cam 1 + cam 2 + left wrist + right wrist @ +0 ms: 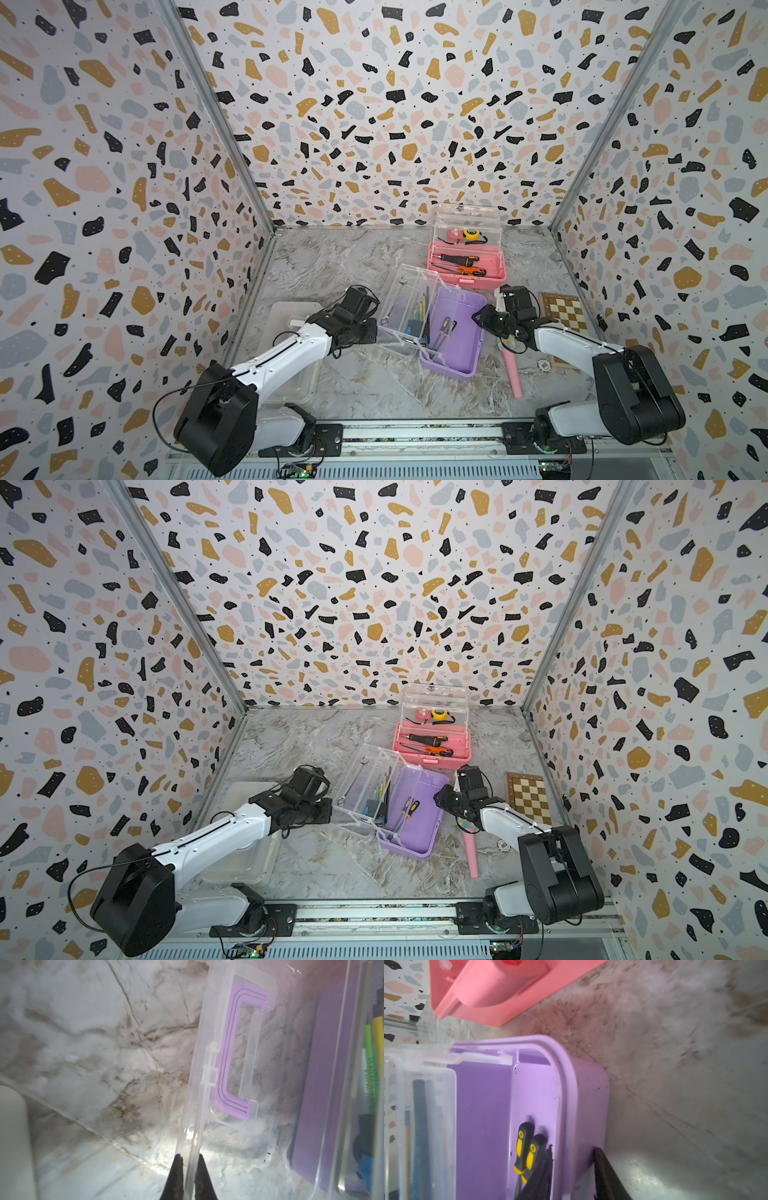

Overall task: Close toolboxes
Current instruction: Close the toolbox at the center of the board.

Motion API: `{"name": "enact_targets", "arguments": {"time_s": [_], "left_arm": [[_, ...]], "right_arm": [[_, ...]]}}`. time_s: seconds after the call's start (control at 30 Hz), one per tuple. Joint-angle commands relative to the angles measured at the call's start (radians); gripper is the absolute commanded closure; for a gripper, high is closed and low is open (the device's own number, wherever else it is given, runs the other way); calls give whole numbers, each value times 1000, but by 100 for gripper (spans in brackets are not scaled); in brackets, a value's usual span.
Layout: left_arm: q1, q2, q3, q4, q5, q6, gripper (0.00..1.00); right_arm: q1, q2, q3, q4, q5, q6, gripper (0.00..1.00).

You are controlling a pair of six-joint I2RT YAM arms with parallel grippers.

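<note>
The purple toolbox lies mid-table, its clear lid raised and tilted to the left. My left gripper is shut on the lid's front edge, below the purple handle. My right gripper stands open astride the purple base's right wall, one finger inside by two yellow-black screwdrivers. The pink toolbox sits behind with its lid upright. The white toolbox lies under my left arm.
A pink toy microphone lies right of the purple box, under my right arm. A brown checkered board and a small round chip sit at the right wall. Patterned walls close in three sides.
</note>
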Motion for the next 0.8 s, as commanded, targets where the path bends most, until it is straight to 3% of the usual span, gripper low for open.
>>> {"name": "enact_targets", "arguments": {"time_s": [0.0, 0.17, 0.4, 0.77], "left_arm": [[-15, -22, 108, -25, -144, 104, 100], [-102, -20, 199, -61, -278, 211, 100], [-256, -86, 202, 23, -395, 333, 100], [-436, -154, 147, 105, -404, 427, 100]], "right_arm": [[46, -1, -5, 82, -101, 47, 64], [100, 62, -8, 209, -135, 112, 64], [156, 180, 29, 378, -174, 177, 65], [222, 306, 99, 451, -184, 207, 65]]}}
